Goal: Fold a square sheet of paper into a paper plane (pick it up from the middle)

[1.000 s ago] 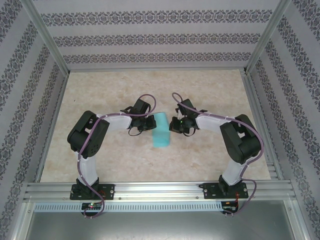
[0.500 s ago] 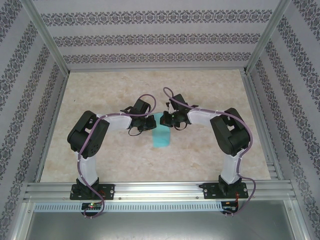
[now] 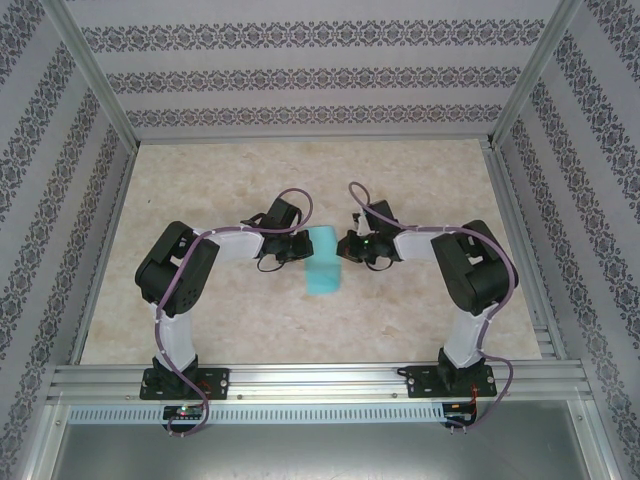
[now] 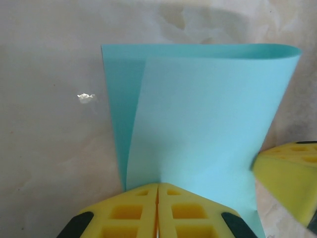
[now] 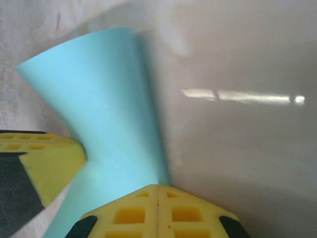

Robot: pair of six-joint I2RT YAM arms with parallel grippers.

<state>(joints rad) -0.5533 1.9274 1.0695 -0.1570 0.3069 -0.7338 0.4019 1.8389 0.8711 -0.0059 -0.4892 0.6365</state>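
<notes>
The square sheet of paper, plain turquoise, is loosely doubled over with a rounded bend and no sharp crease. It lies mid-table between the two arms. My left gripper is at its left edge, and its yellow fingers are shut on both layers, which pucker into the tip. My right gripper is at the opposite edge, shut, and the paper's edge runs into its closed tip. The paper narrows between the two tips. Each wrist view catches the other gripper's yellow finger beside the sheet.
The beige marbled tabletop is bounded by an aluminium frame and patterned walls. A small white glint of light shows on the table left of the sheet. Free table surface extends behind and to both sides of the arms.
Half a second ago the right gripper had reached left over the sheet's top part. It has now drawn back to the sheet's right edge. The left gripper has held still.
</notes>
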